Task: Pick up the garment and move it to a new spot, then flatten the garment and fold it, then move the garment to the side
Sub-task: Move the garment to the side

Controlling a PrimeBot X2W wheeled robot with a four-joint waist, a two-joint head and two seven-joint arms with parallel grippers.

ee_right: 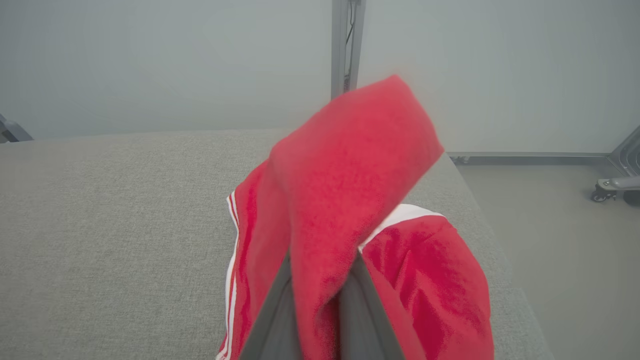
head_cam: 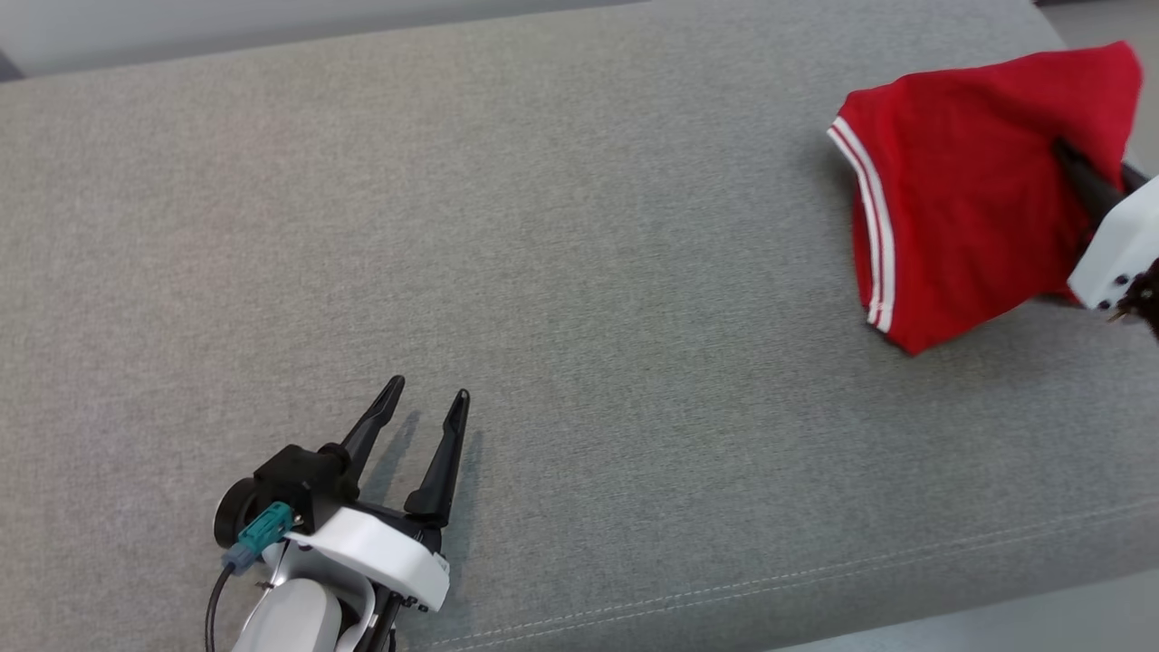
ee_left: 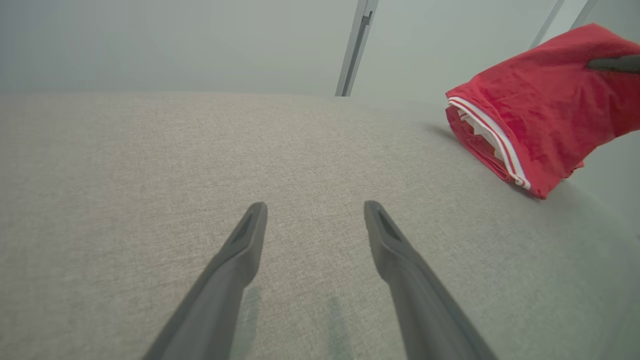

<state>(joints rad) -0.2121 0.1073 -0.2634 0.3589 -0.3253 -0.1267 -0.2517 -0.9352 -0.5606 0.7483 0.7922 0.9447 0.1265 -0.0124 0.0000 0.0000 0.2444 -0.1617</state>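
The right gripper (head_cam: 1100, 177) is clamped on the red garment (head_cam: 960, 199). In the right wrist view its 2 dark fingers (ee_right: 272, 320) rise close together with a fold of red cloth pinched between them, and the cloth drapes over and hides the tips. From the head view, 1 dark finger runs into the fabric from the white wrist housing (head_cam: 1114, 244) at the right edge of the picture. The garment hangs bunched from that grip, with 2 white stripes (head_cam: 874, 226) along its left edge. Its lower corner points down at the grey upholstered surface (head_cam: 579, 226) and casts a shadow there. In the left wrist view the lower folds seem to rest on the fabric, though I cannot tell for certain. It sits at the far right end of the surface, near that end's edge.

The left gripper (head_cam: 430, 389) is well apart from it, at the lower left of the head view. Its 2 fingers are spread with nothing between them, low over bare upholstery, with their shadows just beside them.

A stitched seam (head_cam: 815, 575) runs along the near edge of the surface. Beyond the far edge stand a pale wall and a grey metal post (ee_left: 356, 47). To the right are the floor (ee_right: 575, 250) and a small caster wheel (ee_right: 597, 196).
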